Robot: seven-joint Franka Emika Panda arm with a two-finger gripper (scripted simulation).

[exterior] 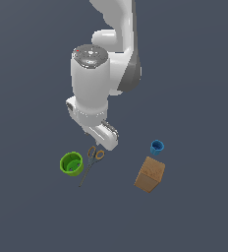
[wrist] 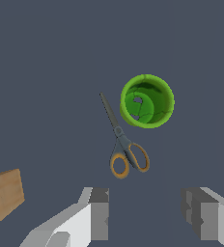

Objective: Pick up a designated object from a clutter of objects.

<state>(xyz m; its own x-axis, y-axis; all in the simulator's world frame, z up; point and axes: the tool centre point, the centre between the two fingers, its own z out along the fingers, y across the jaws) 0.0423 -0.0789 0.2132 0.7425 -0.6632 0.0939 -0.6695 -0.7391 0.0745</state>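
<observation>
- Four items on the floor: green cup [exterior: 71, 164], scissors [exterior: 90, 163], blue cup [exterior: 156, 147], wooden block [exterior: 150, 174].
- Green cup stands upright, mouth up, at the exterior view's left of the group. Scissors lie just beside it, handles toward the arm; blade and cup wall don't touch.
- Blue cup and block sit well apart from it, on the exterior view's right.
- Gripper [wrist: 145, 219] is spread wide, nothing between the fingers [wrist: 99, 217]. It hangs above the floor, nearer the scissor handles than the cup.
- Stage, by my read: approach; no contact yet.
- Risk 1: straight descent from here lands on the scissor handles, not the cup. Needs lateral offset first.
- Risk 2: the finger on the scissors side clips the blade and drags it into the cup, tipping it.
- Risk 3: thick rim plus tapered body means a low or shallow pinch could squeeze the cup out upward.
- Risk 4: wrong target, since the blue cup is similar in shape.
</observation>
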